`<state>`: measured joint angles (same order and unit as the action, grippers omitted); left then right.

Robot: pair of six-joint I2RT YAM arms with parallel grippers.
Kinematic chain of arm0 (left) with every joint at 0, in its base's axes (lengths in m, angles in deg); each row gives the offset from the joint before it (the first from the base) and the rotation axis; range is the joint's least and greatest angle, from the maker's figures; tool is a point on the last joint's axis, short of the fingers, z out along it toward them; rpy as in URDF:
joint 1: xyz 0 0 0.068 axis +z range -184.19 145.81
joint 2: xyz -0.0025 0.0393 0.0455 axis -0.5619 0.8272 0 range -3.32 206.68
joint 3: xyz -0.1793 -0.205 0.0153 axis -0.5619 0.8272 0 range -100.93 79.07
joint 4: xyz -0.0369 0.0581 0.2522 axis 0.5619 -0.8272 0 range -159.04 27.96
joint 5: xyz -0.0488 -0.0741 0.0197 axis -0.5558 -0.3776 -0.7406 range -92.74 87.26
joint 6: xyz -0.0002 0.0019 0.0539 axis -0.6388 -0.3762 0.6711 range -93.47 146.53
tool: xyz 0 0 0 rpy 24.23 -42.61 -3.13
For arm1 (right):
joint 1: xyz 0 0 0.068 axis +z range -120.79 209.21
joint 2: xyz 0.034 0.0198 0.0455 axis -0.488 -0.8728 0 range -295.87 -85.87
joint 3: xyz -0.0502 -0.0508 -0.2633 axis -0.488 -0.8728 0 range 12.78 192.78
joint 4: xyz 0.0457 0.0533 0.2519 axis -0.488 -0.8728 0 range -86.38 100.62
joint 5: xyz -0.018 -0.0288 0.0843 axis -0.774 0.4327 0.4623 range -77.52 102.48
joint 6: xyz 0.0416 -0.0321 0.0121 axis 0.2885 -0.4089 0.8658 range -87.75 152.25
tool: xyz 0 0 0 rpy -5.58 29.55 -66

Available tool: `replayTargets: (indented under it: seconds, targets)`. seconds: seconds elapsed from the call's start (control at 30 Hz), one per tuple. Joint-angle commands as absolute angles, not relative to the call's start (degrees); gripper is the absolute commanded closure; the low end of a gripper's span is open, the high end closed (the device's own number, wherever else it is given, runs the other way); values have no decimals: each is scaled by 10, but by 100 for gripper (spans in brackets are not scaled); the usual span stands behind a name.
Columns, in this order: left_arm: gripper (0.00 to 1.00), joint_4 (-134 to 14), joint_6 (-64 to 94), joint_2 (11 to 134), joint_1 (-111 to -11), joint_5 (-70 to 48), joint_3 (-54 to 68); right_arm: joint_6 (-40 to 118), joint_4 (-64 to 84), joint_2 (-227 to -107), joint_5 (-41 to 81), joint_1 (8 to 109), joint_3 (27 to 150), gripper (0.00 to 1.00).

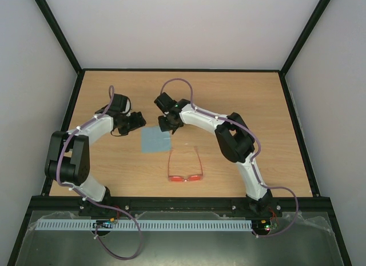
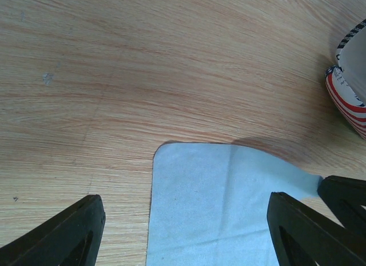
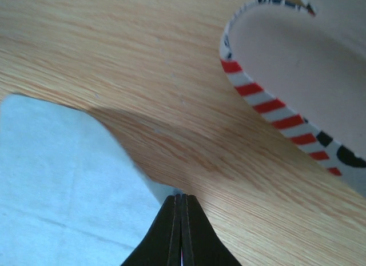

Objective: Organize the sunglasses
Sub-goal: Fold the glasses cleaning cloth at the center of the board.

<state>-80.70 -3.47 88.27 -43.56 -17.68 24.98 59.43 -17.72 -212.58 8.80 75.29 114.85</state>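
I'm holding my left gripper (image 2: 184, 202) spread over the blue cloth (image 2: 217, 214), my right gripper (image 3: 180, 202) pinching its lifted corner, flag-striped case (image 3: 273, 108) lying just beside, sunglasses (image 1: 185, 177) sitting near the cloth

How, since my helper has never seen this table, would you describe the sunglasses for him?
On the wooden table, look between the left arm and right arm, toward the near edge. The sunglasses lie there, just nearer than the blue cloth. They alone have a thin red frame and red lenses.
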Motion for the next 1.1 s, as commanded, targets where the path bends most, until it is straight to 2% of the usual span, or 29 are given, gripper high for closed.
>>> replayTargets:
  seconds: [0.0, 0.1, 0.33, 0.5, 1.07]
  targets:
    - [19, -809, -32, 873, -436, -179, 254, 590, -192, -2127, 85, 750, 1122, 99]
    - [20, -807, -30, 878, -438, -187, 252, 591, -184, -2123, 83, 749, 1114, 99]
    - [43, -807, -33, 905, -447, -186, 238, 593, -176, -2121, 87, 743, 1118, 99]
    - [52, -798, -38, 922, -453, -188, 233, 589, -180, -2126, 90, 735, 1130, 99]
    - [65, -800, -33, 1001, -466, -152, 187, 583, -187, -2147, 105, 730, 1155, 99]
